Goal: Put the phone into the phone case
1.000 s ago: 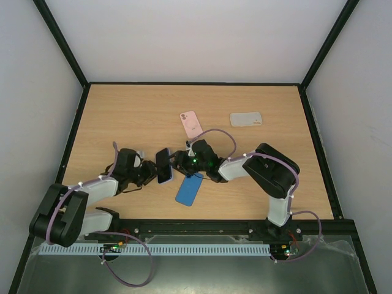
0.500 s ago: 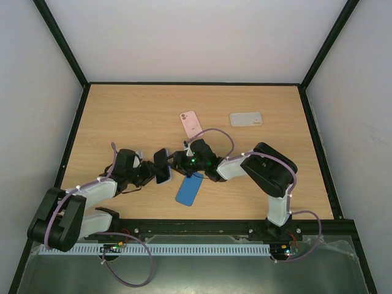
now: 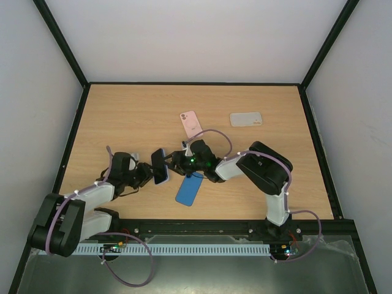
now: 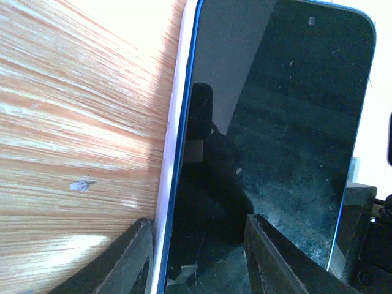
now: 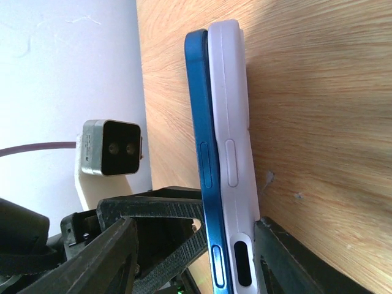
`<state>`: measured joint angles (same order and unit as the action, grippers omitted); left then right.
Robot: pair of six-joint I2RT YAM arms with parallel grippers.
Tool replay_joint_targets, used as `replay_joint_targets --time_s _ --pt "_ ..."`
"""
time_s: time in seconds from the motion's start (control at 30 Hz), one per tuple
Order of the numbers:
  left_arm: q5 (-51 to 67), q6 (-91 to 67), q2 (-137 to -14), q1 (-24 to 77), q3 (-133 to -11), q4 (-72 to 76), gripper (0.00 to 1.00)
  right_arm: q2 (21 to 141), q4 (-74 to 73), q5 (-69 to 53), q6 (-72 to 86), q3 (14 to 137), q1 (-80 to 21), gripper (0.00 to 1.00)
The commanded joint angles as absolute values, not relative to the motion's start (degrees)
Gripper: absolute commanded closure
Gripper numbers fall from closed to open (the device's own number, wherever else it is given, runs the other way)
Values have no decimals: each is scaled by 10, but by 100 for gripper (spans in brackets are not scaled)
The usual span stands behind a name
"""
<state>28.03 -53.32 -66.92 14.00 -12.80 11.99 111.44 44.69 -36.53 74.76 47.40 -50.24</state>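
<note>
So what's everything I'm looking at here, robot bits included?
blue phone: one, blue with a black screen, upright between the two grippers.
pale case: one, whitish-lilac, against the phone's back.
blue case or phone: one, blue, flat near the table's front.
pink case or phone: one, pink, flat mid-table.
clear case: one, greyish, far right.
table: one, light wood.
left gripper: one, black, fingers around the blue phone.
right gripper: one, black, one finger touching the pale case.

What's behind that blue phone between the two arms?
A pale phone case, only its edge showing, lies against the back of the blue phone. The phone is not seated inside.
</note>
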Motion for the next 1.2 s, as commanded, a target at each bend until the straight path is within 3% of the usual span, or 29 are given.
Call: replay_joint_targets --time_s 0.0,0.13,0.3,0.53,0.83,0.9,1.03,1.17 --pt "308 -532 -666 124 -97 126 57 1130 529 -411 775 485 -521 48" --pt "315 -525 -664 116 -96 126 69 1143 529 -417 779 493 -520 48" --pt "312 -514 -662 107 -96 123 70 1154 530 -416 780 499 -521 49" --pt "325 -500 -667 98 -98 121 73 1155 506 -412 767 518 -521 65" --pt "336 -490 -643 95 -104 97 60 1156 509 -410 765 520 -520 91" --pt "337 -491 -637 95 -104 95 58 1157 507 -409 763 520 -521 91" --pt "336 -490 -636 94 -104 94 56 1152 481 -399 749 523 -521 75" --pt "338 -493 -643 95 -104 98 56 1151 444 -390 726 536 -521 79"
